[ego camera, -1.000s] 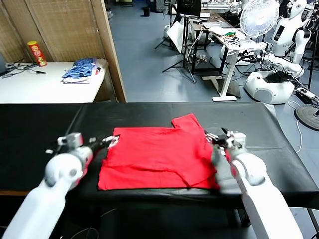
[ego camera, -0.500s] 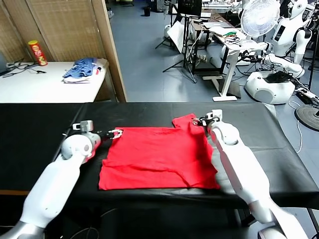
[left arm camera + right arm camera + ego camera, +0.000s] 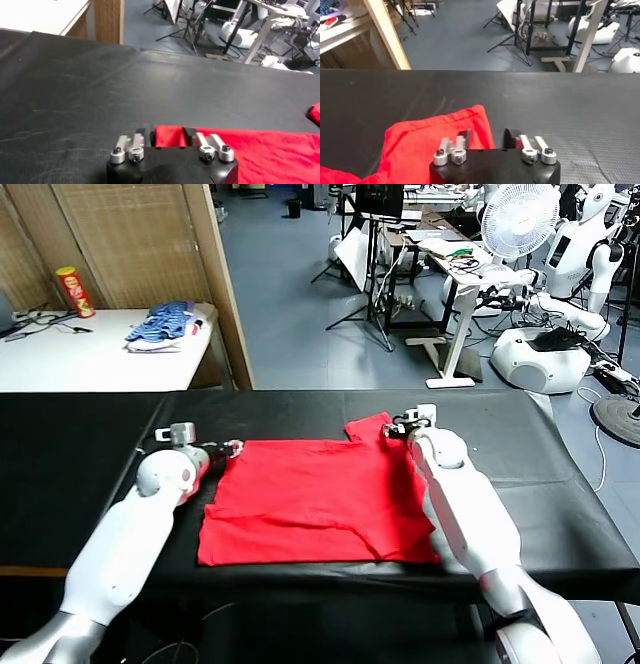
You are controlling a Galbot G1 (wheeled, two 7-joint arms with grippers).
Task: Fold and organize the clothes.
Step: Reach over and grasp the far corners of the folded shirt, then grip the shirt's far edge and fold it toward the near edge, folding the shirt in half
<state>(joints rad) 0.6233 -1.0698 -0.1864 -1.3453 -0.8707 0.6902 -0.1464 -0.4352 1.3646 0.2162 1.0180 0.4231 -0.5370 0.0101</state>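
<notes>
Shirt point(image 3: 315, 499) flat on black table point(image 3: 80, 454), long axis left-right. Left gripper point(image 3: 232, 449) is closing on shirt's far left corner; right gripper point(image 3: 396, 427) is closing on far right sleeve edge. Each arm at own corner, fold toward near hem likely.

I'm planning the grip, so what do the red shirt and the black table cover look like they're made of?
The red T-shirt looks like soft matte knit, probably cotton: it lies limp with shallow creases and a stitched sleeve hem. The black table cover looks like a rubbery or coated mat: fine pebbled texture, faint sheen, a few wrinkles. Exact material unclear.
</notes>
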